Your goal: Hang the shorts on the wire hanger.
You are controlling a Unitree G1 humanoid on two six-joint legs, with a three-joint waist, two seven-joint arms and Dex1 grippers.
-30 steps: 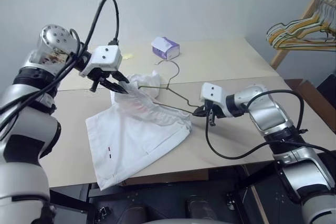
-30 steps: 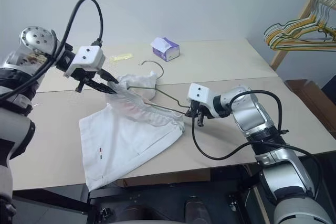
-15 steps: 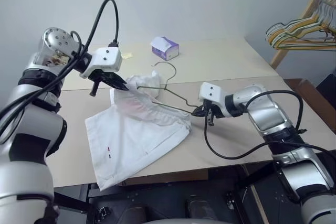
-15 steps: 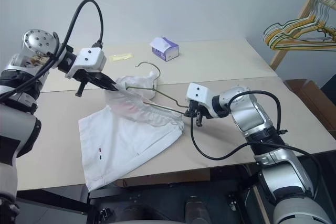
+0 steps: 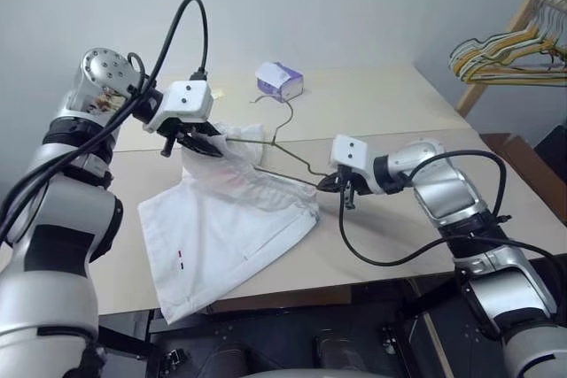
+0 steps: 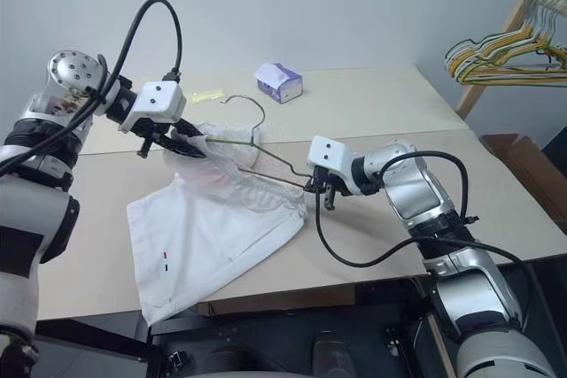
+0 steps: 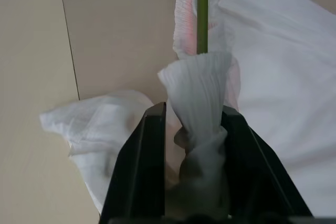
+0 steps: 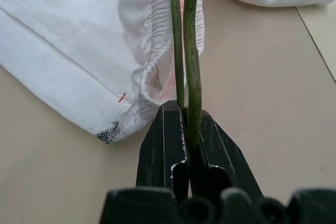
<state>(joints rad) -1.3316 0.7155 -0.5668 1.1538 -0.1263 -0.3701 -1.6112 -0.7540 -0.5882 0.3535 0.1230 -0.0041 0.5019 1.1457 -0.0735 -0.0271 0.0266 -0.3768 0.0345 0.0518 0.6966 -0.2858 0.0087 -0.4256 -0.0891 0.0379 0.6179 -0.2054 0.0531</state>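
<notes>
Where the two beige table (image 5: 381, 104) tops meet along a seam, one pair of white cloth shorts (image 5: 221, 232) with a gathered elastic waistband lies spread flat, its two legs reaching toward the near edge away from both pincers. The waistband end is lifted off the table toward the left pincer (image 5: 205, 142), and faint pink staining shows on the gathers below that pincer. One small red-and-black mark (image 5: 182, 260) sits near a hem, well away from either pincer.

One thin dark olive-grey wire hanger (image 5: 282, 150), a triangle with a hook, stretches between the two pincers. Its hook stands up between them, on the far side, and its one corner is clamped in the right pincer (image 5: 335, 185), whose two black fingers are closed tight on two strands of the wire. The waistband corner lies just beside that pincer's tips in the right wrist view, with a dark smudge on the hem there.

The left pincer has its two fingers (image 7: 147, 166) parted somewhat, with a bunched fold of the white waistband sitting between them; the green wire runs straight out from the top of that fold. Whether the fingers press the cloth cannot be told.

Beyond both pincers, on the far table top, stands one small purple-and-white tissue box (image 5: 280, 81). Well off to the right pincer's outer side, one bunch of several yellow, green and white hangers (image 5: 505, 52) hangs on a wooden rack (image 5: 523, 19).
</notes>
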